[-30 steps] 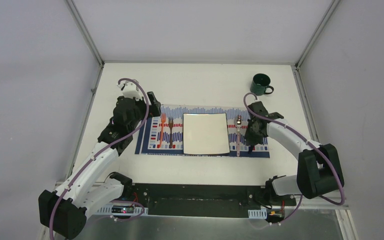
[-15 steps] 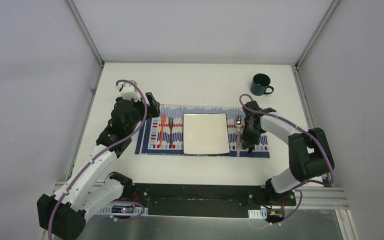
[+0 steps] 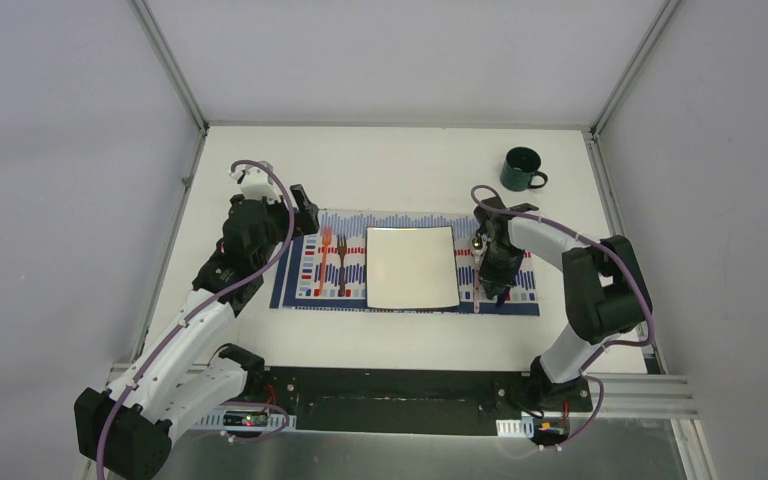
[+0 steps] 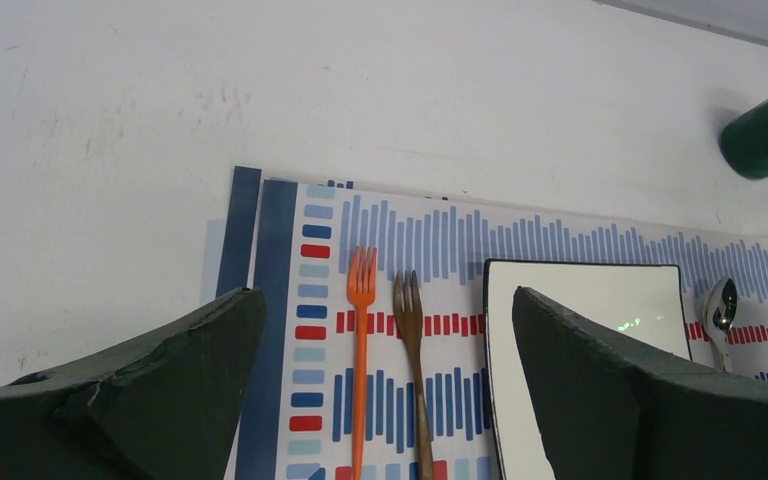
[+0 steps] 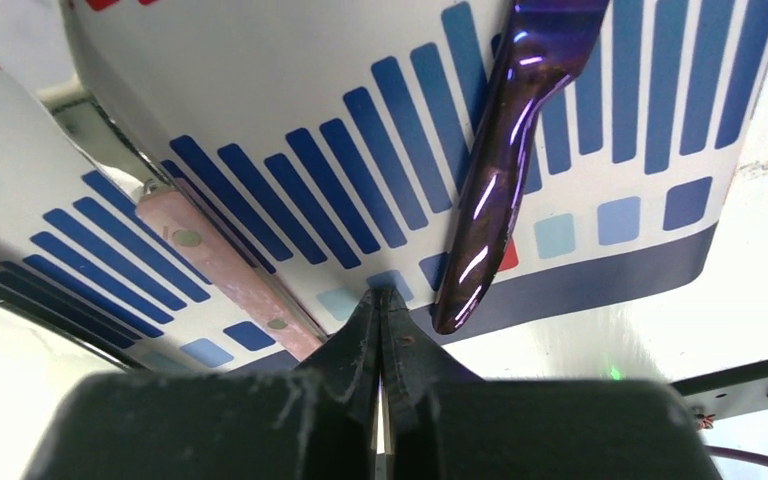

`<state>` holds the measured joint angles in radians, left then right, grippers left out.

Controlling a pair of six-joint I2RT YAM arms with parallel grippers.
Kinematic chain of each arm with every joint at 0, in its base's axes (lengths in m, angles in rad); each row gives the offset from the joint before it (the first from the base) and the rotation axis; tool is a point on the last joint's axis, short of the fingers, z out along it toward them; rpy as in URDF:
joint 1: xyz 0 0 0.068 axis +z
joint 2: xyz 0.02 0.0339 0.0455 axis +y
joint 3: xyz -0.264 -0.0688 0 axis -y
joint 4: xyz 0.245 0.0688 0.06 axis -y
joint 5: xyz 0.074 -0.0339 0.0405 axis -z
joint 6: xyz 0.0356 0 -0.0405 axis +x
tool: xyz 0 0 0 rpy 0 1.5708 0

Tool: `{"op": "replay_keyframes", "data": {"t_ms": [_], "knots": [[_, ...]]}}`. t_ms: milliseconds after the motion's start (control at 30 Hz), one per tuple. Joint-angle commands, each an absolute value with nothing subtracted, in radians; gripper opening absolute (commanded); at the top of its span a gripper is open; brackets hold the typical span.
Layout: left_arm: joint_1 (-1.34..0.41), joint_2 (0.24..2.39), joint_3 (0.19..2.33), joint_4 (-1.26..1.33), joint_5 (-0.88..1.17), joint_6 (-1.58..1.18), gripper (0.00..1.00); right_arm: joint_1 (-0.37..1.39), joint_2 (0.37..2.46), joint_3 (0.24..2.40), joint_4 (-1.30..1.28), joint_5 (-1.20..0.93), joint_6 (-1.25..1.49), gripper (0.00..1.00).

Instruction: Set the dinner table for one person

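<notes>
At the bottom of the overhead view the two arm bases sit at the near edge of the dinner table (image 3: 400, 170), whose white top fills the middle of the frame up to the back wall. Right of center, the right gripper (image 5: 381, 300) is pinched fully closed with nothing between its fingers. In its own camera the tips sit just over the near border of the striped placemat (image 3: 300, 285), between the pink handle of the spoon (image 3: 476, 272) and the end of the purple knife (image 5: 495, 180). Whether the tips touch the mat cannot be told.

Left of center, the left gripper (image 3: 303, 213) is spread wide and holds nothing. It hangs above the left end of the placemat. Its camera shows an orange fork (image 4: 360, 350) and a brown fork (image 4: 415, 370) lying side by side on the mat between its fingers (image 4: 210, 350). A square white plate (image 3: 412, 267) lies in the middle of the mat, forks to its left, spoon and knife to its right.

Farthest back, at the upper right of the tabletop, a dark green mug (image 3: 521, 168) stands well apart from the mat.
</notes>
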<state>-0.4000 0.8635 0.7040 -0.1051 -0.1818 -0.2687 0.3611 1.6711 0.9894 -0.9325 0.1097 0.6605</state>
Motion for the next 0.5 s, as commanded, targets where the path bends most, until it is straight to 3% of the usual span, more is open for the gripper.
{"op": "replay_keyframes", "data": {"t_ms": [0,467], "knots": [[-0.407,0.850,0.699,-0.074,-0.197,-0.259,0.99,0.359,1.706,0.967,-1.013,0.244,0.682,0.00],[-0.407,0.864,0.707,-0.073,-0.190,-0.261,0.99,0.360,1.701,0.983,-1.059,0.300,0.690,0.00]]}}
